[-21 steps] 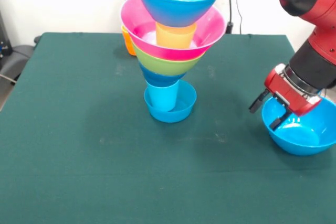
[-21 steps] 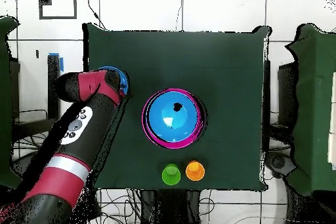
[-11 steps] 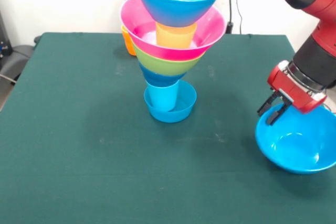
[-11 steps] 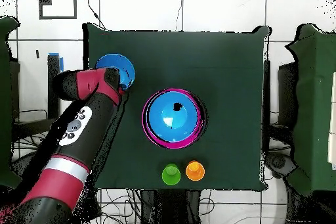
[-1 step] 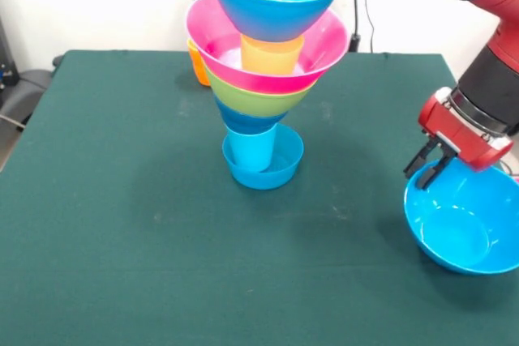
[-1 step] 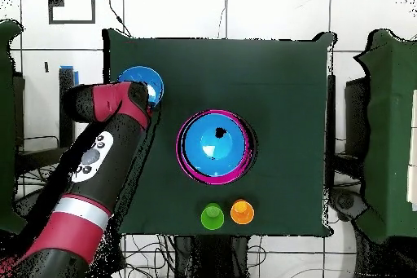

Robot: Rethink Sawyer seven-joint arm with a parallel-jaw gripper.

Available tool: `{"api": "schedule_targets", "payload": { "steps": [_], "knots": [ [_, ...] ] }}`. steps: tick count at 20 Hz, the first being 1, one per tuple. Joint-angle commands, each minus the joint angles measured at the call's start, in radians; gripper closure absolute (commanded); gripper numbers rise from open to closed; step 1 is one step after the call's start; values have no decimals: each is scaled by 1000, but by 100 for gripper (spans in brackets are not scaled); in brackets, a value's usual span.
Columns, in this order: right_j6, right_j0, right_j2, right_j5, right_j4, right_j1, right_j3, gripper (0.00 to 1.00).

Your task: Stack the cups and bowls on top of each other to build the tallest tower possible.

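Gripper (image 5: 425, 168), fingers clamped on blue bowl's (image 5: 466, 220) rim, has lifted it off the table's edge; tower (image 5: 266, 62) next.

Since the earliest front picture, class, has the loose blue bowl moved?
Yes. The blue bowl, gripped at its rim by the gripper, now sits lower in the picture, farther from the table's far edge.

Claw (image 5: 428, 169) points down, arm angled.
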State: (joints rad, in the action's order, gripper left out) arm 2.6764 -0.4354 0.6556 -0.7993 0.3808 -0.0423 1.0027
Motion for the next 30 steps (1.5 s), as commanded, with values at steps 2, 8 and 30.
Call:
{"api": "schedule_targets", "payload": {
  "steps": [2,8,30],
  "knots": [
    [-9,22,-143,3,-50,10,32,100],
    [-61,13,-101,-114,-76,-78,27,100],
    [-204,66,-62,-435,-184,-289,-196,100]
  ]
}}
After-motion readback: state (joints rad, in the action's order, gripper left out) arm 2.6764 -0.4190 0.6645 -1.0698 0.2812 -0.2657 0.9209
